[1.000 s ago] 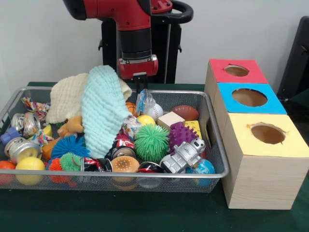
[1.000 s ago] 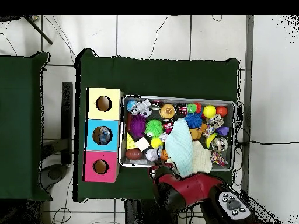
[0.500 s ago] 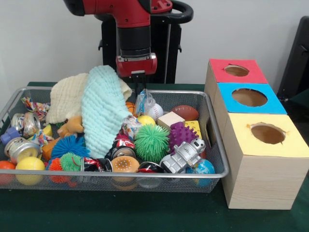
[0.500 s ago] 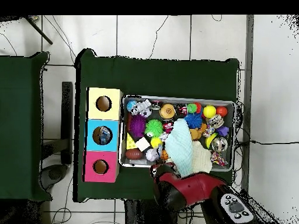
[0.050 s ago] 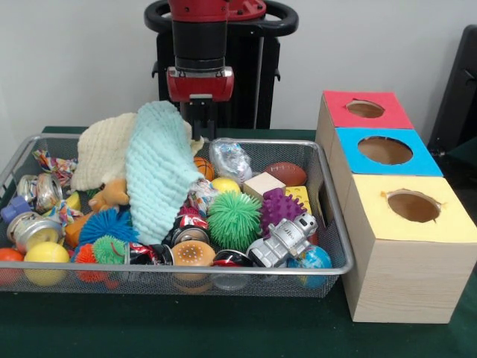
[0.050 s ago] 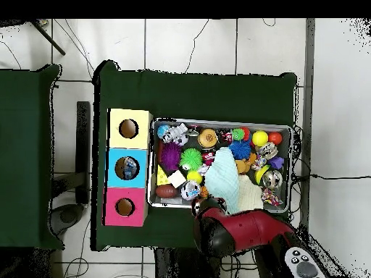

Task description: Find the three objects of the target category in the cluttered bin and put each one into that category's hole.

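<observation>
Gripper: the red-collared black gripper (image 5: pixel 201 123) hangs over the far rim of the wire mesh bin (image 5: pixel 328 195), just behind the towels; whether it's spread or clenched, can't tell from here.
Cloth pile: the pale green knitted towel (image 5: pixel 158 171) drapes over the cream knitted cloth (image 5: pixel 104 149), burying the toys beneath.
Target category: not stated, so which three objects count is a guess.
Likely candidate: the crinkly clear plastic bag (image 5: pixel 229 160) sits nearest the gripper, beside the brown toy football (image 5: pixel 285 173).
Handling, bag: looks light, slippery and yielding; a pinch at a gathered fold should hold better than its smooth belly.
Handling, towel: soft and limp; grab a raised ridge and it will trail.
Holes: red-topped box (image 5: pixel 365 109), blue-topped box (image 5: pixel 384 151), yellow-topped box (image 5: pixel 412 207) stand beside the bin.
</observation>
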